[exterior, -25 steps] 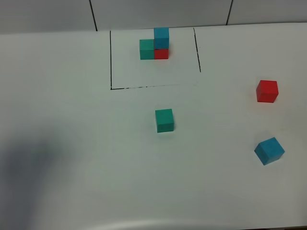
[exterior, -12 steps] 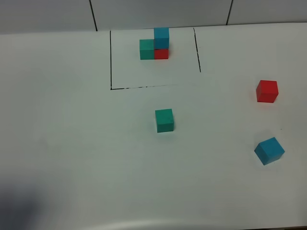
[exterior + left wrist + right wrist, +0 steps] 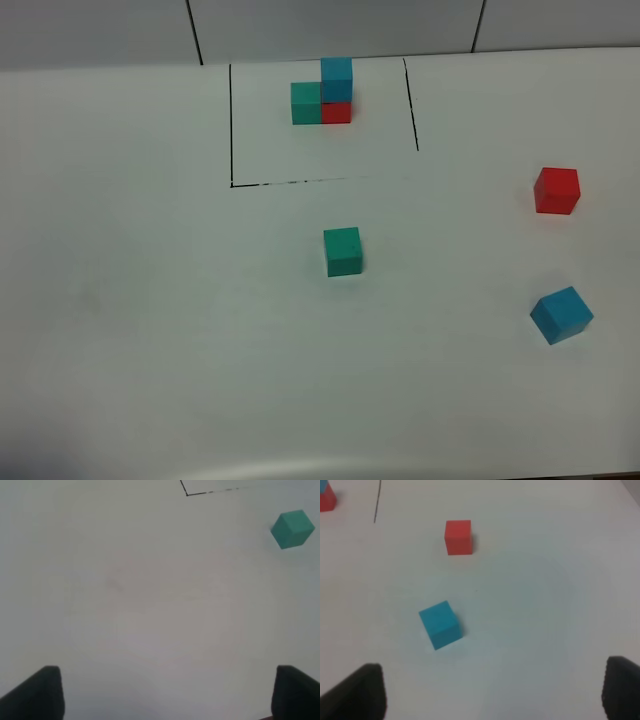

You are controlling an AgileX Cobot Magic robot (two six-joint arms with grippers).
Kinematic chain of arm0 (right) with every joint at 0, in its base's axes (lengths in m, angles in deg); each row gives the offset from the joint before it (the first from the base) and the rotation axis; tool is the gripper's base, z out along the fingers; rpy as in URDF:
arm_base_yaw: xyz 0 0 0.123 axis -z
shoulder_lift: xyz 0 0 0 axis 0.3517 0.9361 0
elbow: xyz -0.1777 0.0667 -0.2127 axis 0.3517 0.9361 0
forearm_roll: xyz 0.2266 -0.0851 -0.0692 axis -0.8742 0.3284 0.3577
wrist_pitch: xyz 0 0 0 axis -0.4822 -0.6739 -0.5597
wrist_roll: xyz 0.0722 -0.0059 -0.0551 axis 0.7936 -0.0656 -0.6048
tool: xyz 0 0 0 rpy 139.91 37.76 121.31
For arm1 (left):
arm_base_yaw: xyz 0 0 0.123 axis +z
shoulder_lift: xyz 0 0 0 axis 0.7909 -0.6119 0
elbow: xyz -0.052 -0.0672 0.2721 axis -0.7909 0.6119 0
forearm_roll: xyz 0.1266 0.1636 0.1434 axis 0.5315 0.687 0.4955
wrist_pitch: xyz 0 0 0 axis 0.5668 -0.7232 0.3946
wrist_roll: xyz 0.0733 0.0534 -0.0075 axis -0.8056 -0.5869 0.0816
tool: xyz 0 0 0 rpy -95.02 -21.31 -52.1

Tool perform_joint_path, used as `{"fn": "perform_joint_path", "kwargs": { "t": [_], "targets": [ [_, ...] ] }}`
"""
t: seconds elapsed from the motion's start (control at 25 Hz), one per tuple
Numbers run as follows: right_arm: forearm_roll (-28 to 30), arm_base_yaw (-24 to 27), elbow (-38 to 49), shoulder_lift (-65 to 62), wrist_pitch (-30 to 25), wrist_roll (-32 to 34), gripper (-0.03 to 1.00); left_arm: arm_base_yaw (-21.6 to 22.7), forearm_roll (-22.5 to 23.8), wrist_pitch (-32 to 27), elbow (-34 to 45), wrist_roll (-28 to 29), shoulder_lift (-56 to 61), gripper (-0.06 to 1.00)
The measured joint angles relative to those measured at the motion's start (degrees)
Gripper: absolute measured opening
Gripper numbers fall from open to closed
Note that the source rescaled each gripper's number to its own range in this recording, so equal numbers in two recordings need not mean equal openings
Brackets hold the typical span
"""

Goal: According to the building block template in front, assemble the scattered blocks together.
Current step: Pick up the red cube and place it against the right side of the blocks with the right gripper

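Fingers of my left gripper (image 3: 170,692) stand wide apart over the white table (image 3: 150,580) with nothing between them. The teal-green block (image 3: 292,528) lies well ahead, off toward the middle. My right gripper (image 3: 492,690) is spread just as wide and empty, with the blue block (image 3: 440,624) near ahead, turned askew, and the red block (image 3: 458,537) beyond it. Only the high camera shows the whole template (image 3: 325,95) inside its black lines (image 3: 231,120); my grippers show only in the wrist views.
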Motion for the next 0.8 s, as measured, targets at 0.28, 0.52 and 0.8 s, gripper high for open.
{"fn": "perform_joint_path", "kwargs": {
  "t": [0.28, 0.52, 0.8],
  "targets": [
    [0.0, 0.0, 0.0, 0.0, 0.0, 0.1, 0.88, 0.0, -0.2, -1.7, 2.7, -0.2, 8.8, 0.88],
    [0.0, 0.0, 0.0, 0.0, 0.0, 0.1, 0.88, 0.0, -0.2, -1.7, 2.8, -0.1, 8.8, 0.79],
    [0.0, 0.0, 0.0, 0.0, 0.0, 0.1, 0.88, 4.2, -0.2, -1.7, 2.8, -0.1, 8.8, 0.77]
  ]
}}
